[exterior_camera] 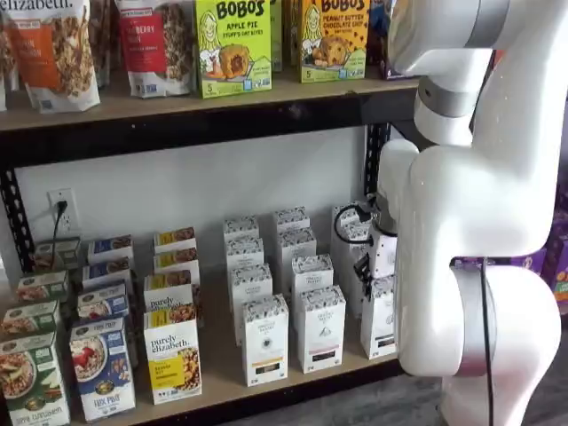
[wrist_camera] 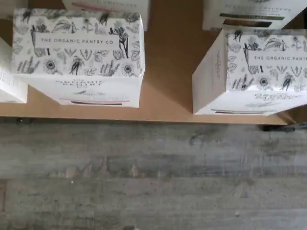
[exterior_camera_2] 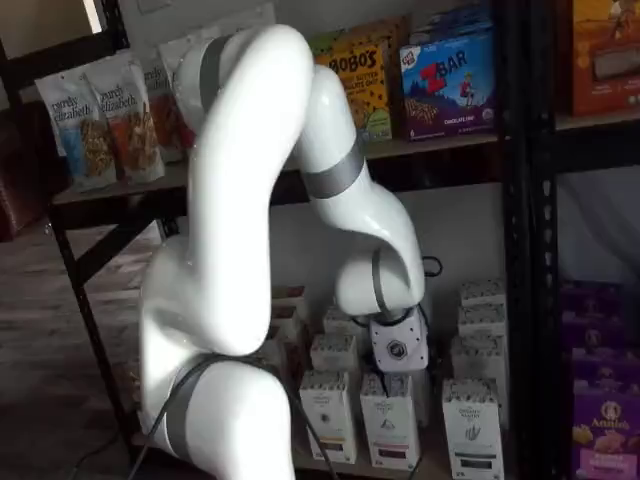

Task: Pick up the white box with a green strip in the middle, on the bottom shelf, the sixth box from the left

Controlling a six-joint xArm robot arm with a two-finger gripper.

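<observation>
1. Grey wood-grain floor (wrist_camera: 153, 182) in front of the rack, seen from above in the wrist view; white wall behind the rack in a shelf view.
2. White box with a green strip (wrist_camera: 249, 15) on the bottom shelf (wrist_camera: 172, 72), only partly in the wrist view, green band above a brown one across its face. Cannot be told apart from its neighbours in either shelf view.
3. Standing one row back, directly behind a floral-topped front box (wrist_camera: 259, 72) marked "THE ORGANIC PANTRY", itself close to the shelf's front edge.
4. Beside that one, apart across a bare strip of tan board, a second floral-topped box (wrist_camera: 79, 57) with a pink and dark strip on its face.
5. Gripper (exterior_camera_2: 397, 378) low among the white boxes on the bottom shelf, white body facing out in a shelf view; fingers mostly hidden, so apart or together cannot be told.
6. White arm (exterior_camera: 470, 204) between camera and shelves, covering the right end of the bottom shelf.
7. Higher up, an upper board (exterior_camera: 177, 102) carrying Bobo's boxes (exterior_camera: 232, 44) and granola bags (exterior_camera: 53, 49).
</observation>
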